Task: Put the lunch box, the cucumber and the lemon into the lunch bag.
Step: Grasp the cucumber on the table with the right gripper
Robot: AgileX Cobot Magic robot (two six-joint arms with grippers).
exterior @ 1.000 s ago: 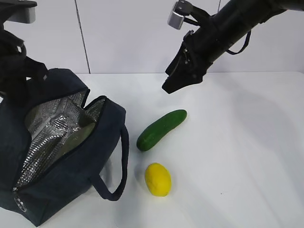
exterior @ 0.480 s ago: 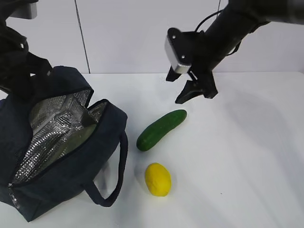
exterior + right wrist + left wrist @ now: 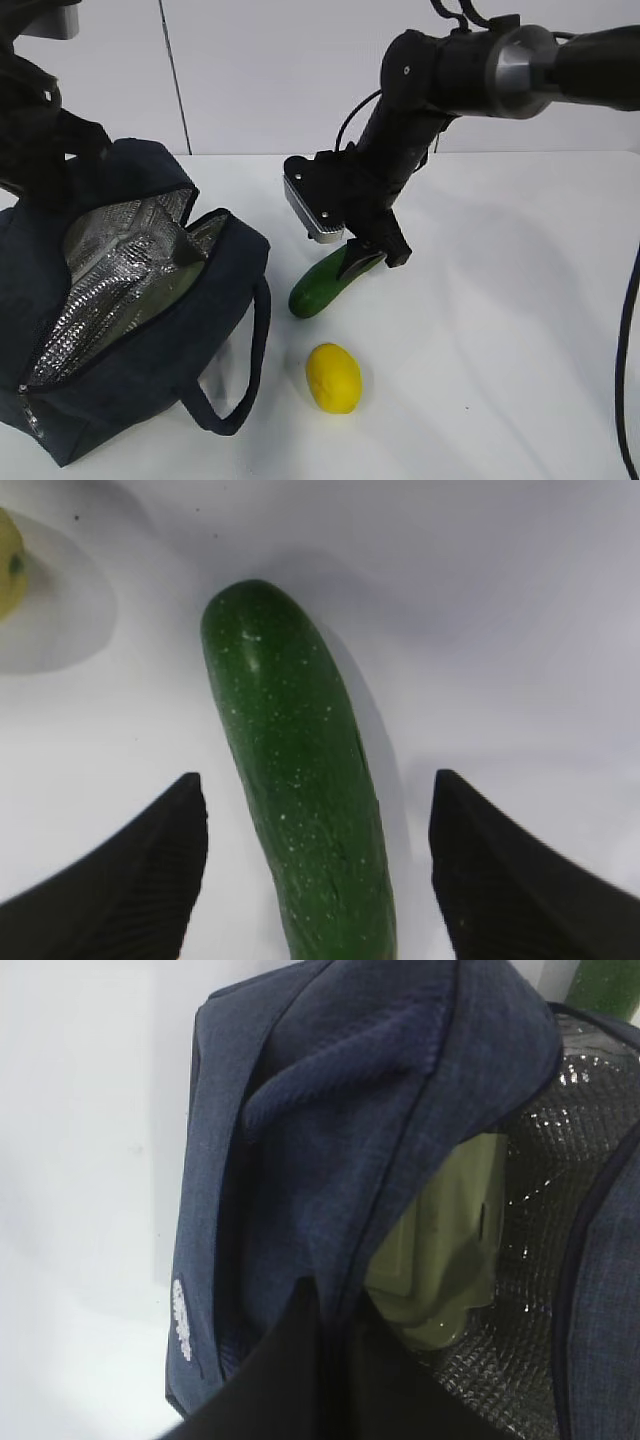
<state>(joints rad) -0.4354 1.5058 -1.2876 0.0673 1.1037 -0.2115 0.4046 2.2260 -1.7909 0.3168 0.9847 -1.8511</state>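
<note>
A: Near the middle of the desk [image 3: 520,300], the right gripper [image 3: 318,865] hangs over the cucumber [image 3: 300,770], its jaws wide apart, one on each side and neither touching the skin. What's the worry?

B: The skin is smooth and the body rounded. If the jaws close off-centre or too high on the curve, I'd expect it to roll or squirt out sideways. In the wrist view it lies roughly midway between the jaws, which is good, but the grip falls toward one end, not the middle, so it may droop once lifted.

A: And the lemon [image 3: 333,377]?

B: It sits on the desk near the front edge, just beside the cucumber's near tip but apart from it. A cucumber pushed along the surface could knock it rolling.

A: Where do things stand with the lunch bag [image 3: 130,330]?

B: It's at the left edge of the desk, mouth gaping, silver lining showing. The left gripper [image 3: 300,1380] is pinched together on the bag's fabric edge, as far as the wrist view shows, holding the flap back. The lunch box [image 3: 445,1260], green lid up, already lies inside.

A: So the risk there?

B: The opening is a slanted slot, and the box takes up the floor. A long cucumber brought in crosswise could catch on the rim or the loop handle [image 3: 245,360]. If the left hold slips, the flap may sag over the mouth.
</note>
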